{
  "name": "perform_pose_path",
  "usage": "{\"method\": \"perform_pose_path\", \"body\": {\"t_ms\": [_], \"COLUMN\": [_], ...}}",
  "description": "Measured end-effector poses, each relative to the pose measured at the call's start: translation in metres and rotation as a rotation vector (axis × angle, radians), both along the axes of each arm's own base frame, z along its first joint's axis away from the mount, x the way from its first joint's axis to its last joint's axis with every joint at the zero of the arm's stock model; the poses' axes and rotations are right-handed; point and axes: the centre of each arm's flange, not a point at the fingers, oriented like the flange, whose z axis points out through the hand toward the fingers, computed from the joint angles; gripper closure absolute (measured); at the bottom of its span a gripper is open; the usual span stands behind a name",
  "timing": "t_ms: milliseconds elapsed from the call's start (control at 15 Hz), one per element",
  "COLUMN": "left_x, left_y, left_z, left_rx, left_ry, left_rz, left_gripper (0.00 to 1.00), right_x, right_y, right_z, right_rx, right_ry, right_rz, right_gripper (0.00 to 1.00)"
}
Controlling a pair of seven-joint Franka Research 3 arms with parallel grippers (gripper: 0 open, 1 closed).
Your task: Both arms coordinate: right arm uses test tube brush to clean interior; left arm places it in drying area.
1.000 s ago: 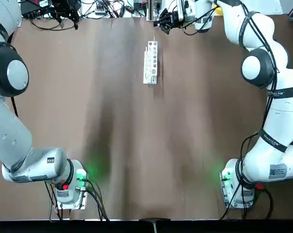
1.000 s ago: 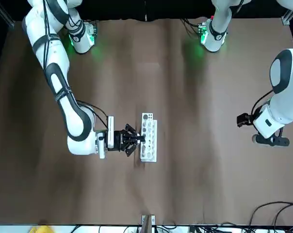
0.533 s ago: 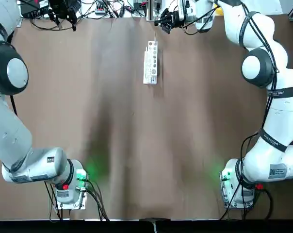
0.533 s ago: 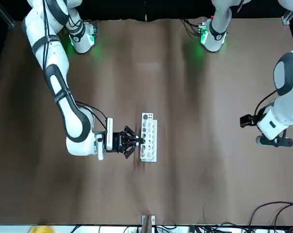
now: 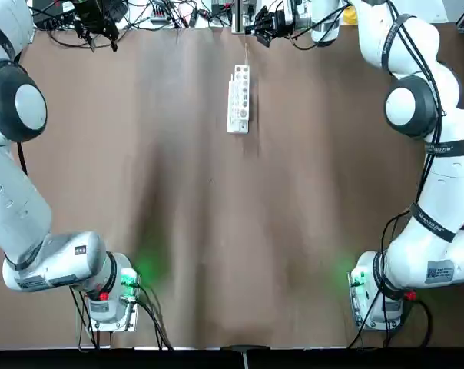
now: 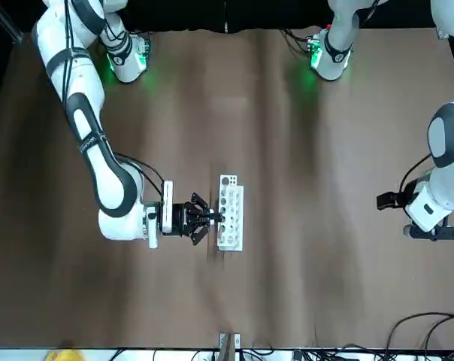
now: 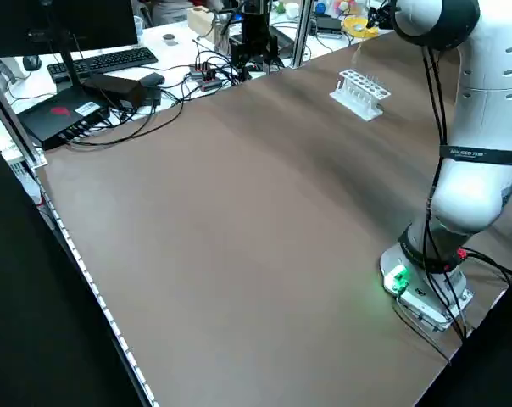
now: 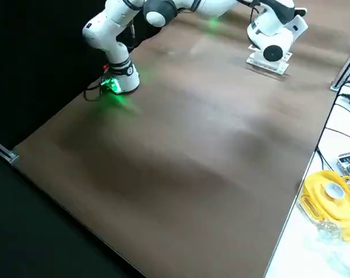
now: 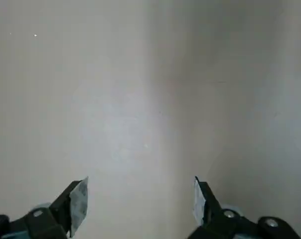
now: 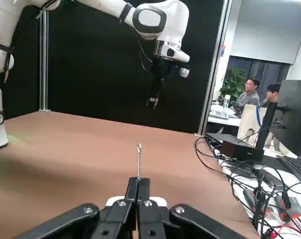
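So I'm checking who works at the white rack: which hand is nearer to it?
The right hand, shut on the test tube brush, sits just beside the white rack. The left hand, open, hangs far off toward the table's left edge.

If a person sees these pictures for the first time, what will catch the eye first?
The right gripper, stretched level to the table's far edge beside the white rack, pinches a thin brush that stands upright between its shut fingers. The left gripper hangs open over bare brown table near the far left corner.

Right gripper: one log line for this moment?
right gripper: shut on test tube brush | beside rack | left gripper: open, away, empty
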Motion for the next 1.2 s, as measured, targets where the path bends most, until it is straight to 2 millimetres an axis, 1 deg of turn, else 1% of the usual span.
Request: {"method": "perform_pose_path", "body": {"t_ms": [667, 867, 1067, 1133, 1200], "left_x": [0.002, 0.002, 0.002, 0.002, 0.002], "left_y": [-0.005, -0.007, -0.009, -0.011, -0.011], "left_z": [0.007, 0.009, 0.020, 0.025, 0.026], "left_rx": [-0.001, -0.001, -0.001, -0.002, -0.002], "left_ry": [-0.015, -0.019, -0.037, -0.047, -0.048], "left_rz": [-0.008, -0.010, -0.013, -0.017, -0.017], "left_gripper": [0.00, 0.00, 0.00, 0.00, 0.00], "right_x": [0.000, 0.000, 0.002, 0.005, 0.007], "right_y": [-0.006, -0.008, -0.013, -0.020, -0.024], "right_z": [0.033, 0.041, 0.048, 0.052, 0.053], "right_rx": [0.025, 0.040, 0.042, 0.039, 0.033], "right_ry": [-0.002, 0.024, 0.041, 0.073, 0.093], "right_rz": [0.024, 0.044, 0.038, 0.024, 0.017], "right_gripper": [0.97, 0.97, 0.97, 0.97, 0.97]}}
